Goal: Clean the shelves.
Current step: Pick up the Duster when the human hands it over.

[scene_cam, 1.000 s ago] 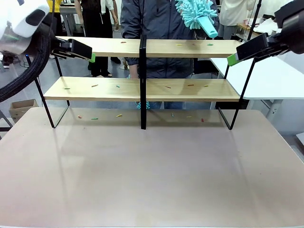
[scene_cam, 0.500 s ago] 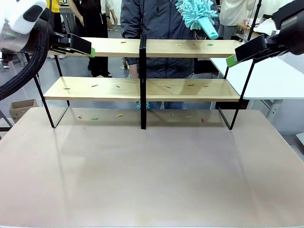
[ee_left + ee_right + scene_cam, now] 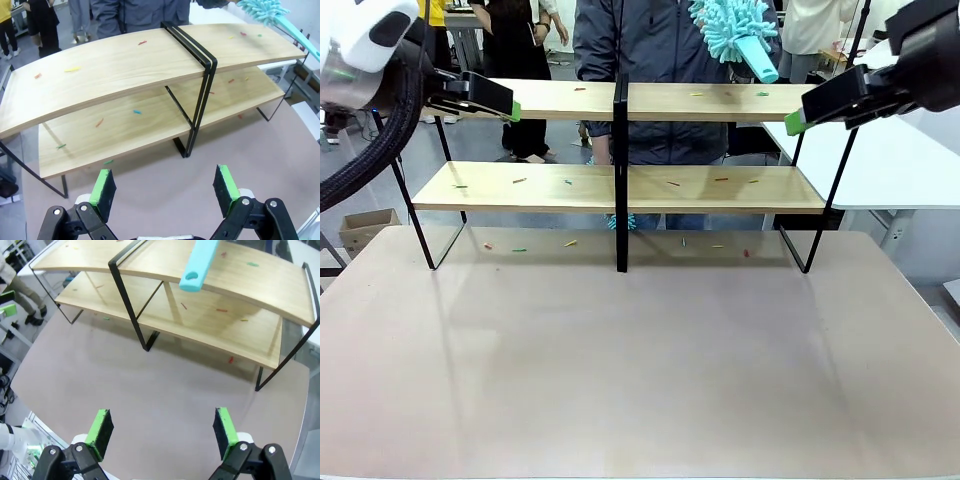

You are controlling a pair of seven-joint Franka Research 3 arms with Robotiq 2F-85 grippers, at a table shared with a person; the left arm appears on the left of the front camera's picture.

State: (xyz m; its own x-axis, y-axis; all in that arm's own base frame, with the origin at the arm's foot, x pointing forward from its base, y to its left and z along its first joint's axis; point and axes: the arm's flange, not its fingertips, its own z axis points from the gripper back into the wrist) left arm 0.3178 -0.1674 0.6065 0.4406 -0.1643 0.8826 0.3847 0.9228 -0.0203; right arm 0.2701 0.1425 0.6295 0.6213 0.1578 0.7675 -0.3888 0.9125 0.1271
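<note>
The shelves [image 3: 720, 186] stand at the far side of the table: two light wooden boards on a thin black frame with a central post, also seen in the left wrist view [image 3: 120, 75] and the right wrist view [image 3: 235, 315]. Small coloured scraps lie on both boards. A person behind them holds a teal fluffy duster [image 3: 730, 25] above the upper board's right half; its handle [image 3: 197, 265] shows from the right wrist. My left gripper [image 3: 510, 108] hovers open by the upper board's left end [image 3: 165, 182]. My right gripper [image 3: 795, 122] hovers open by its right end [image 3: 163, 425].
A few scraps [image 3: 570, 243] lie on the beige table [image 3: 640, 360] under the lower board. A white table [image 3: 890, 165] stands to the right beyond the shelves. Other people stand farther back. The near part of the table is bare.
My left gripper rose slightly to the upper board's level a second ago and has held still since. My right gripper edged a little to the left. The duster barely moved.
</note>
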